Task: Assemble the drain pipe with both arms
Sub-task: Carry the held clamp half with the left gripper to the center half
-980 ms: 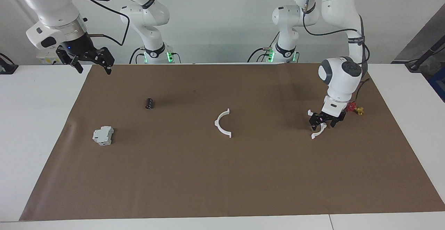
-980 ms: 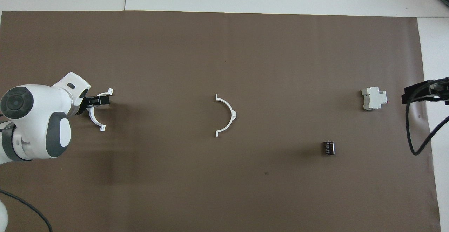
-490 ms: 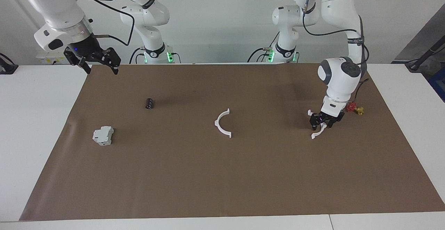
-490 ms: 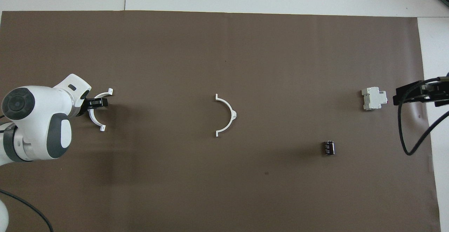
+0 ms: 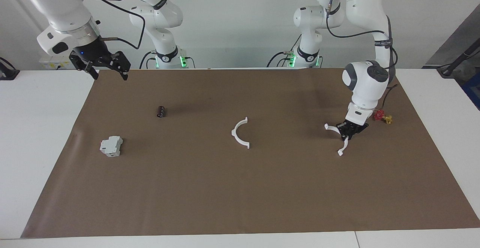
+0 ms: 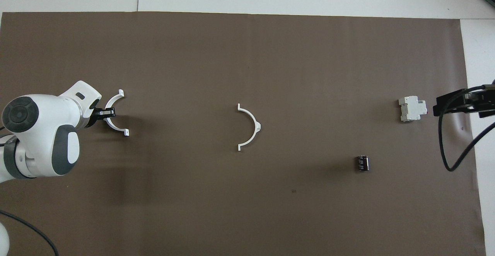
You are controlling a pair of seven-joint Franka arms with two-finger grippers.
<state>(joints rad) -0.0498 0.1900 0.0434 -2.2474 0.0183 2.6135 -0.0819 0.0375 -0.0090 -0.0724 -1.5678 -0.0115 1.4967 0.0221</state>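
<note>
Left gripper (image 5: 350, 129) is clamped mid-curve on one white arc (image 5: 339, 138), judged light, thin, springy; right gripper (image 5: 108, 69) waits open.

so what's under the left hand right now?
The left hand is shut on one white arc at the mat. The arc's tabbed ends show on both sides; its middle, between the fingers, is covered.

Both arms are big, white and smooth, with round grey caps at the joints, black cables looping along them, black rings near the bases (where small green lights glow), and a black end effector at each tip.
</note>
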